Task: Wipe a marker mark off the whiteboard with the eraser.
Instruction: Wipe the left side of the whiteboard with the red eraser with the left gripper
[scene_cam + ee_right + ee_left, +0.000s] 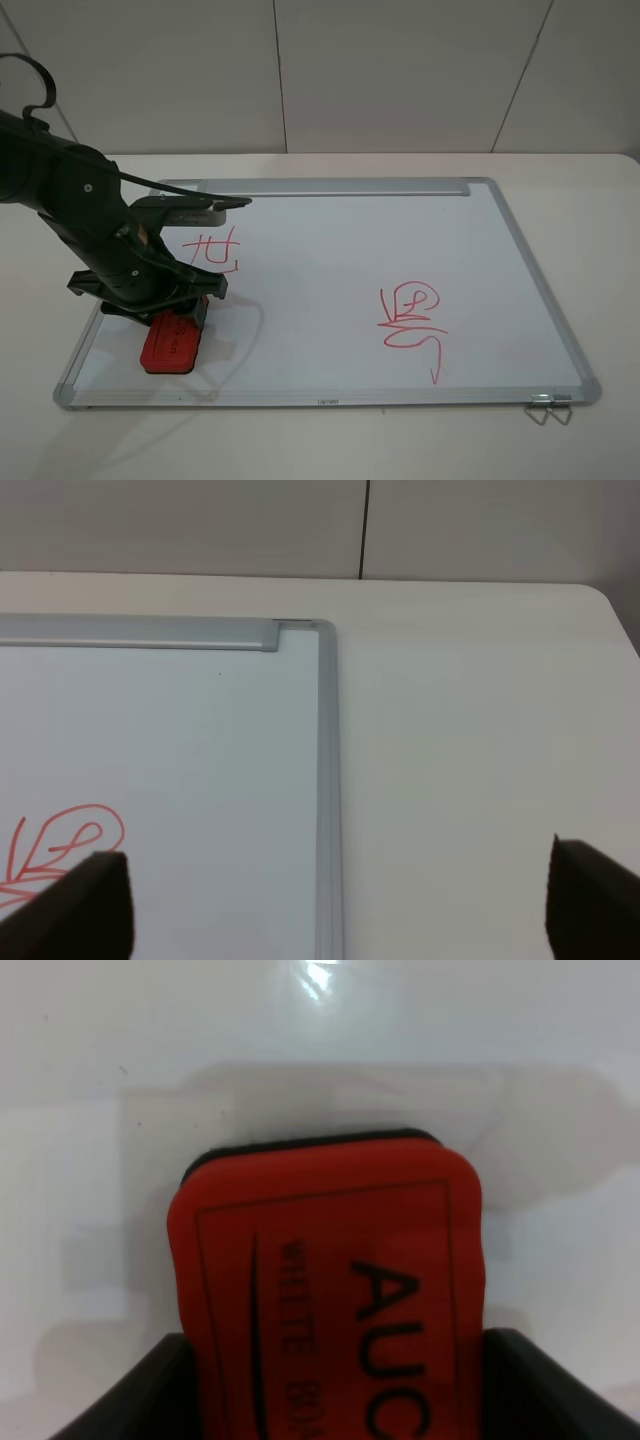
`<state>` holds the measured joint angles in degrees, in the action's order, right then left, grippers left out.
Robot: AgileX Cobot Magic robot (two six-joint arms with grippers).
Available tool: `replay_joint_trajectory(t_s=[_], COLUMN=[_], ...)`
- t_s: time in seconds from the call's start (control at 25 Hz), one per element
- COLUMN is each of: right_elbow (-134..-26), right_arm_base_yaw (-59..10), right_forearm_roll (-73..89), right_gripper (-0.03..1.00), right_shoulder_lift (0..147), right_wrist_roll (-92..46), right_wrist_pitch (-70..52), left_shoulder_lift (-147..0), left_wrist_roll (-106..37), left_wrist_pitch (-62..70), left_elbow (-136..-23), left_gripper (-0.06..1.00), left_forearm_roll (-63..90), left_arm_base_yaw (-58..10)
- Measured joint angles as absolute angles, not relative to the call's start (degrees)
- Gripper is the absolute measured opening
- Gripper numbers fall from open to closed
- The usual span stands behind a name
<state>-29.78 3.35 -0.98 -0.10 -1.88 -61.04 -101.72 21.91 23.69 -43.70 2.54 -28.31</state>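
Two claws differ: the left gripper is clenched on the red eraser, which sits on the whiteboard near its front-left corner, just short of the boxy red marker mark (not touching it), while the right gripper hangs spread wide, facing the board's right edge.

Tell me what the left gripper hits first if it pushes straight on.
Likely the bare whiteboard, met through the eraser the left gripper grips; whether they already touch is unclear.
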Motion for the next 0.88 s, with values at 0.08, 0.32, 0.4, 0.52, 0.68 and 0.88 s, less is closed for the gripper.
replay_joint_trajectory(t_s=[0.08, 0.32, 0.4, 0.52, 0.68, 0.88], right_elbow=[-29.78, -29.78, -29.78, -29.78, -29.78, -29.78], right_arm_base_yaw=[3.35, 3.35, 3.35, 3.35, 3.35, 3.35], right_forearm_roll=[-0.98, -0.98, -0.98, -0.98, -0.98, -0.98], right_gripper=[0.71, 0.71, 0.71, 0.71, 0.71, 0.71], right_shoulder_lift=[-0.10, -0.10, -0.10, -0.10, -0.10, -0.10], right_wrist_roll=[-1.88, -1.88, -1.88, -1.88, -1.88, -1.88], right_wrist_pitch=[-61.04, -61.04, -61.04, -61.04, -61.04, -61.04], left_shoulder_lift=[-101.72, -101.72, -101.72, -102.00, -104.98, -111.00], left_wrist_roll=[21.91, 20.55, 20.42, 23.42, 30.76, 35.42], left_wrist_pitch=[25.55, 32.52, 33.95, 36.49, 41.56, 46.06], left_elbow=[-44.73, -52.77, -56.28, -61.45, -68.44, -76.31], left_gripper=[0.56, 0.56, 0.56, 0.56, 0.56, 0.56], left_forearm_roll=[2.54, 2.54, 2.61, 2.64, 2.58, 2.52], left_arm_base_yaw=[-28.31, -28.31, -27.74, -25.16, -20.48, -18.28])
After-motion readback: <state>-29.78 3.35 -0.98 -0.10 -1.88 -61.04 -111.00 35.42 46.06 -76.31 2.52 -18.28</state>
